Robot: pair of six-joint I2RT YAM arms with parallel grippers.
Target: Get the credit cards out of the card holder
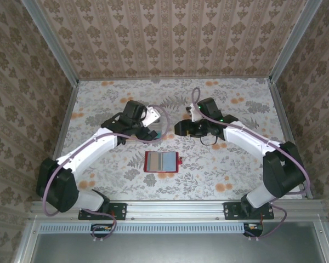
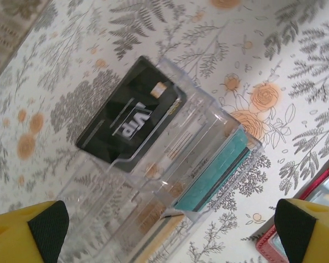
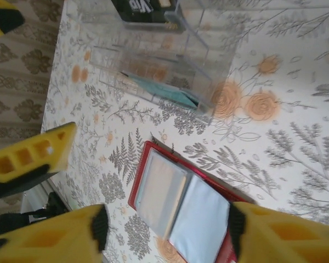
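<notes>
Left gripper: wide, empty, over clear tray
Right gripper: half-spread, empty, beside tray
Risk: jaws may nip card holder flap, dragging it toward tray

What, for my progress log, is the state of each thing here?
card holder: open, flat on the table
clear tray: holding three cards
black card: lying in the clear tray
teal card: in the clear tray too
left gripper: open, empty, over tray
right gripper: open, empty, beside tray
</notes>
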